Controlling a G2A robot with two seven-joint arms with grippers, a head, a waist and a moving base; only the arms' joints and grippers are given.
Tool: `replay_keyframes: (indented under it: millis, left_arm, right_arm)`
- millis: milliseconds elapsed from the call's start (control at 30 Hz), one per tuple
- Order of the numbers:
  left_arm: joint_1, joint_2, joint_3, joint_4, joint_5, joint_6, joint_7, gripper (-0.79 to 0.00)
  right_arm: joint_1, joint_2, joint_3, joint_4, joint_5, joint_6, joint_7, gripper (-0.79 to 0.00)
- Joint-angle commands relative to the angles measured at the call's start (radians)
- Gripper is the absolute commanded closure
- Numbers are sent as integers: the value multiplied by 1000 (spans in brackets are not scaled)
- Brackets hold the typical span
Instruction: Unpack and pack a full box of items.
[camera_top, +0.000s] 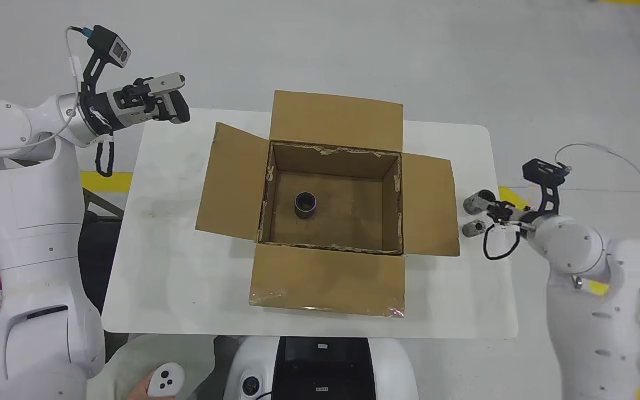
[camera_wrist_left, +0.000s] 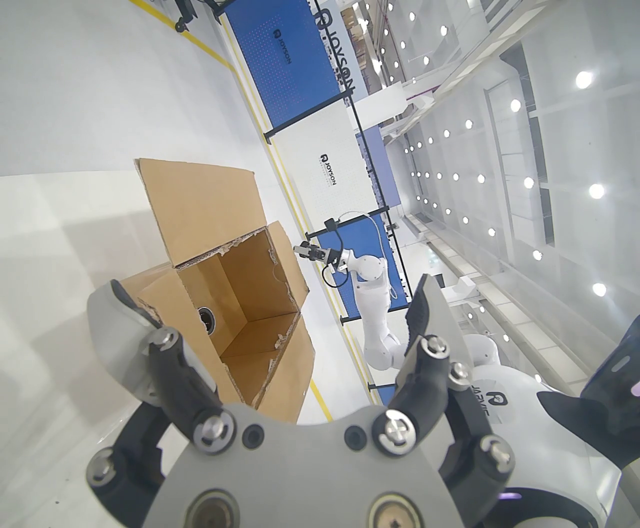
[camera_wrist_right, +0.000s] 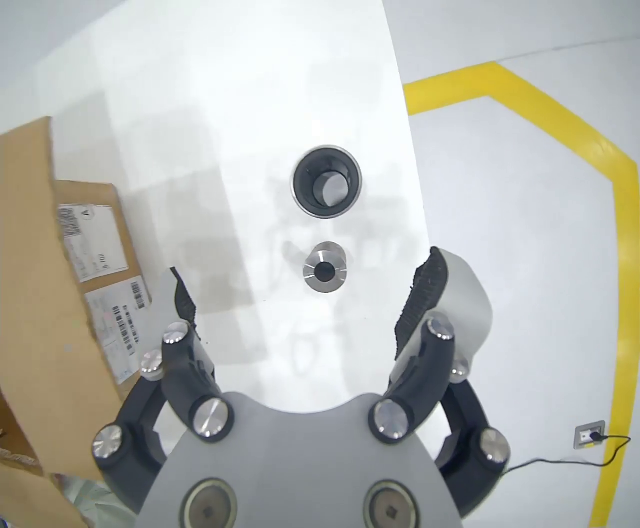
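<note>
I think I'm unpacking: my left gripper (camera_wrist_left: 272, 295) and right gripper (camera_wrist_right: 306, 270) are open and empty, so next I should reach into the box (camera_top: 330, 278) for the metal part (camera_top: 305, 206).

The box (camera_top: 330, 280) is brown, the table (camera_top: 160, 270) white, the cylinders (camera_wrist_right: 325, 272) silver-and-black

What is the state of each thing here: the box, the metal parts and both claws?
Cardboard box: open, four flaps folded out.
Metal part: upright inside the box.
Large metal cup: upright on the table, mouth up.
Small metal cylinder: upright on the table.
Left claw: open, empty.
Right claw: open, empty.
</note>
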Motion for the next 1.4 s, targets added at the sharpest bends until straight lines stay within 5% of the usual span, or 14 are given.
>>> replay_keyframes:
  millis: [0,533,1367]
  left_arm:
    - [0,0,0,0,0,0,0,-785]
    - [0,0,0,0,0,0,0,-785]
    - [0,0,0,0,0,0,0,-785]
  right_arm:
    - [-7,0,2,-35,11,2,-7,-785]
    - [-20,-1,-109,-265,-7,23,-78,-785]
    - [76,-1,-438,-371,-130,-169,-49,-785]
